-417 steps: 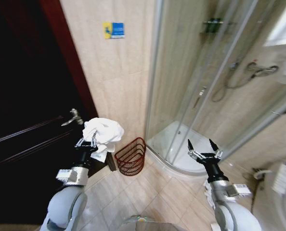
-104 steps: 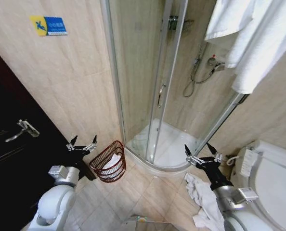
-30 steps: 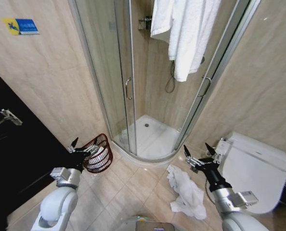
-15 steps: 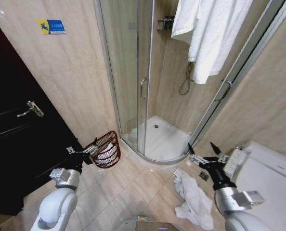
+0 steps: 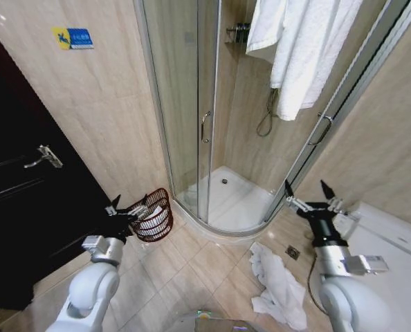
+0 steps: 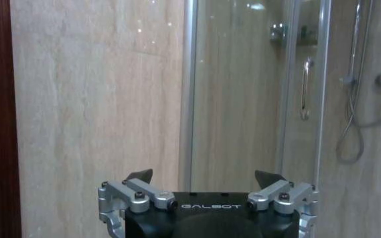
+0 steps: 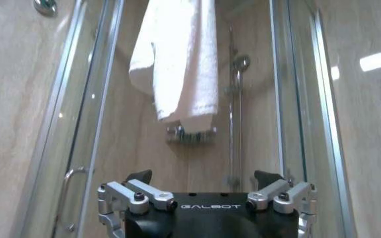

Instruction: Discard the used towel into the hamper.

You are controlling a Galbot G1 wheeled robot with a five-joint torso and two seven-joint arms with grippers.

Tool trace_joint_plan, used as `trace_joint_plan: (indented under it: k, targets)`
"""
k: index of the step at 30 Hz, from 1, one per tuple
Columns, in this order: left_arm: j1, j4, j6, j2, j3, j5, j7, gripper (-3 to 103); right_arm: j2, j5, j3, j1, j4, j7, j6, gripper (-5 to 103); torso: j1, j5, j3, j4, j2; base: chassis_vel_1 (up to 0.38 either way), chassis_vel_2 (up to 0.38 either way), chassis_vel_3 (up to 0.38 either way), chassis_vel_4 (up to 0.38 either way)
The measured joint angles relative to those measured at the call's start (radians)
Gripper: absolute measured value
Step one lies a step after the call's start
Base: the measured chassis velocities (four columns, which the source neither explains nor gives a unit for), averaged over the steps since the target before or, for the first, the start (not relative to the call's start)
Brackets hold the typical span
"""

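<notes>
The hamper, a small dark red wire basket, stands on the floor against the tiled wall beside the shower. A white towel lies inside it. My left gripper hovers open and empty just left of the hamper's rim; in the left wrist view it faces the wall and the shower glass. A second crumpled white towel lies on the floor tiles near the toilet. My right gripper is raised above that towel, open and empty, and in the right wrist view it faces the shower.
The glass shower cabin fills the middle, with white towels hanging over its top. A dark door with a handle is at the left. A toilet stands at the right. A floor drain sits by the fallen towel.
The left gripper held the towel at first; now it is empty and the towel lies in the hamper. The camera panned right then back a little. In the last half second my right gripper rose.
</notes>
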Motion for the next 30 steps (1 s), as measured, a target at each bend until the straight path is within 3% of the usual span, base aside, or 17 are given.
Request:
trace_joint_plan:
  k: [3,7,10,13,30]
  targets:
    - [0.016,0.028,-0.011,0.001,0.006,0.021,0.004,100,-0.038,0.006,-0.001,0.073,-0.074,-0.007,0.039,100,0.0,0.0001,0.0,0.0008,0.0,0.0,0.0,0.0,0.0]
    - [0.018,0.051,-0.021,0.0,0.014,0.035,0.013,100,-0.043,0.012,0.003,0.078,-0.082,-0.009,0.031,100,0.0,-0.0002,0.0,0.0,0.0,0.0,0.0,0.0,0.0]
    - [0.033,0.058,-0.041,-0.017,0.007,0.037,0.013,100,-0.008,0.011,-0.015,0.014,-0.026,-0.009,-0.07,100,0.0,-0.0001,0.0,-0.0002,0.0,0.0,0.0,0.0,0.0]
    - [0.037,0.058,-0.053,-0.019,-0.004,0.034,0.013,100,0.014,0.001,-0.021,-0.031,0.015,-0.021,-0.121,100,0.0,-0.0002,0.0,0.0,0.0,0.0,0.0,0.0,0.0]
    - [0.026,0.065,-0.085,-0.021,-0.013,0.003,0.016,100,0.035,-0.058,-0.031,-0.07,0.099,0.003,-0.181,100,0.0,-0.0006,0.0,-0.0001,0.0,0.057,-0.064,-0.072,0.071]
